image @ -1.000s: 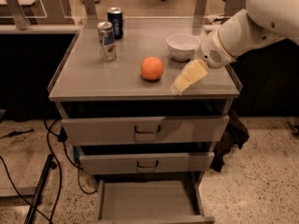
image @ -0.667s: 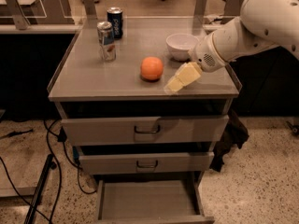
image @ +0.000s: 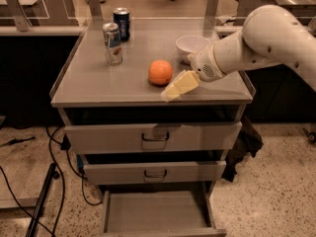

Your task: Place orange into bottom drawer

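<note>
Hovering over the cabinet top (image: 89,78), the gripper (image: 170,94) sits just beside the orange (image: 160,72); open or closed, I cannot tell. Bottom drawer (image: 155,212) stands pulled out.

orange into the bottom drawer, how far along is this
Done: the bottom drawer is pulled open. In hand: the tool hovers close beside the orange, which sits on the cabinet top. Left: grasp the orange, carry it down and set it in the drawer.
</note>
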Available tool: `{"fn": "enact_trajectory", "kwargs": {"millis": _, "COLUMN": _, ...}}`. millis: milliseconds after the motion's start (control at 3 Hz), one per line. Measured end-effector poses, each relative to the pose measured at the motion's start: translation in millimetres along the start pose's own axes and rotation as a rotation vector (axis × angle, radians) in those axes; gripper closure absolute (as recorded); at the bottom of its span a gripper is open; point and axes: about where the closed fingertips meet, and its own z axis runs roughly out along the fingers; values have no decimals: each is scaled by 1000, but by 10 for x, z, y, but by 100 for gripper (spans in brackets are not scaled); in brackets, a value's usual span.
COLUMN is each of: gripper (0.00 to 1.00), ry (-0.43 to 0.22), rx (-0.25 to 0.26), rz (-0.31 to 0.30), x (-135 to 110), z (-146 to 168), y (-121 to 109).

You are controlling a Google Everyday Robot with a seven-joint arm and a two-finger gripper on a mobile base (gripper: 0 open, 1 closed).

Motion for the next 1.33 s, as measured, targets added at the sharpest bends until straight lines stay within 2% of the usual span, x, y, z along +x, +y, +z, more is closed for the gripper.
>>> {"fn": "enact_trajectory", "kwargs": {"millis": 667, "gripper": 0, "ry": -58, "rx": 30, "rz": -32, "x": -31, "z": 349, "y": -35}}
{"fn": "enact_trajectory", "kwargs": {"millis": 1333, "gripper": 0, "ry": -65, "rx": 62, "rz": -48, "x": -15, "z": 633, "y": -188}}
